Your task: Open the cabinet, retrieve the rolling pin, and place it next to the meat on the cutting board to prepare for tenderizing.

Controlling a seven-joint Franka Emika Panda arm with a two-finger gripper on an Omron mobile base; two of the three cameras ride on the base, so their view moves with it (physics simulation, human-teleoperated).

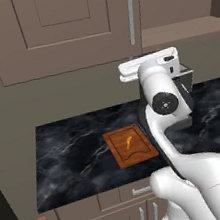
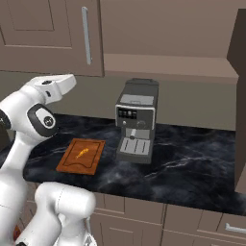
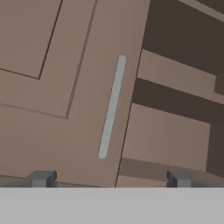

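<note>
The taupe cabinet [image 1: 58, 29] hangs above the counter with its door shut; the long silver handle [image 1: 130, 15] runs along the door's right edge. In the hand view the same handle [image 3: 111, 107] lies ahead of my gripper [image 3: 109, 178], which is open, holds nothing and stays apart from the door. Its fingertips [image 3: 41, 178] stand wide. The reddish-brown cutting board [image 1: 131, 146] lies on the black marble counter, with the small orange meat [image 1: 129, 142] on it. From the right the board [image 2: 81, 156] and meat [image 2: 80, 153] sit left of the coffee machine. The rolling pin is out of view.
A grey coffee machine [image 2: 137, 120] stands on the counter [image 2: 192, 153] right of the board, partly behind my arm in the left base view. Right of the cabinet door is a recessed niche with a ledge [image 2: 168, 65]. Base cabinets with drawers [image 1: 104, 214] run below the counter.
</note>
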